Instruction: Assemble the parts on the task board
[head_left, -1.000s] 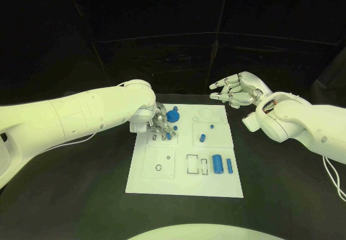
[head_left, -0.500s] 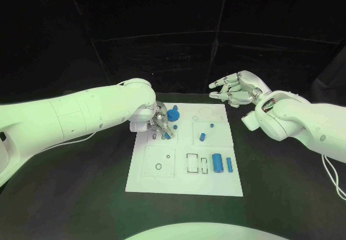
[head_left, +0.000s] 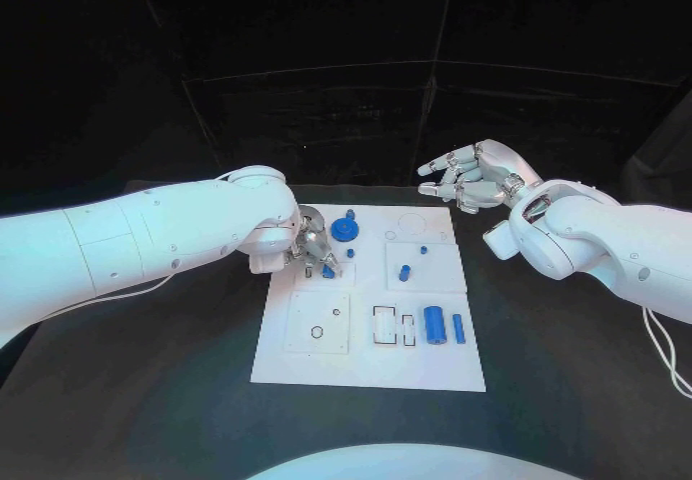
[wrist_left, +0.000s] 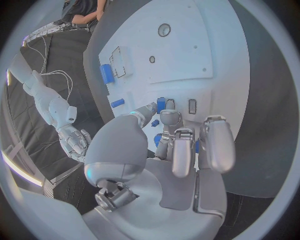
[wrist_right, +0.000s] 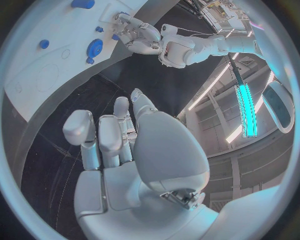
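Note:
The white task board (head_left: 361, 365) lies mid-table. My left hand (head_left: 307, 244) is over its far-left part, thumb and a finger pinching a small blue peg (head_left: 329, 269) that stands on the board; the left wrist view shows this peg (wrist_left: 160, 103) between the fingertips, beside an empty slot (wrist_left: 192, 105). A blue gear (head_left: 345, 230) sits just behind the hand. Two blue cylinders (head_left: 434, 322) lie at the board's right front. My right hand (head_left: 476, 176) hovers above the board's far right corner, fingers loosely spread, holding nothing.
Small blue pieces (head_left: 405, 272) lie in the board's middle right square. A rectangular recess (head_left: 385, 326) sits left of the cylinders. The right wrist view shows the board's (wrist_right: 44, 70) far end with the gear (wrist_right: 95, 47) and my left hand (wrist_right: 134, 31) beyond.
My left hand has shifted slightly toward the board's left with the peg at its fingertips. The right hand has barely moved.

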